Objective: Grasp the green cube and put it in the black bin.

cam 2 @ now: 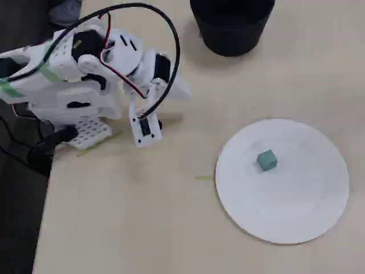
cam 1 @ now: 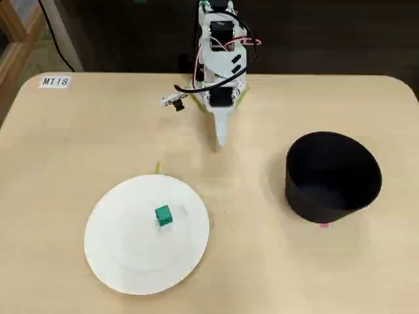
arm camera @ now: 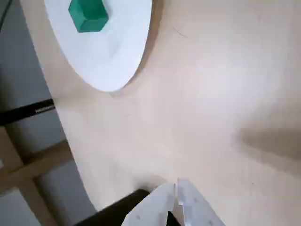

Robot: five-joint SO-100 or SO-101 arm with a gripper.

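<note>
The green cube [cam 1: 163, 215] lies near the middle of a white plate [cam 1: 131, 261] at the table's front left in a fixed view. To the right stands the black bin [cam 1: 327, 203], round and empty. My gripper [cam 1: 221, 137] hangs shut near the table's back, nothing in it, well apart from both. In the wrist view its fingers [arm camera: 188, 207] meet at the bottom edge, with the cube [arm camera: 88, 15] and plate [arm camera: 117, 56] far off at the top left. In another fixed view the gripper [cam 2: 183, 92] sits left of the plate [cam 2: 296, 211], cube [cam 2: 266, 160] and bin [cam 2: 231, 34].
A thin green tape strip [cam 1: 157, 168] lies just behind the plate. A label reading MT18 [cam 1: 54, 82] is stuck at the back left corner. The table edge [arm camera: 70, 155] runs down the left of the wrist view, with wooden furniture beyond.
</note>
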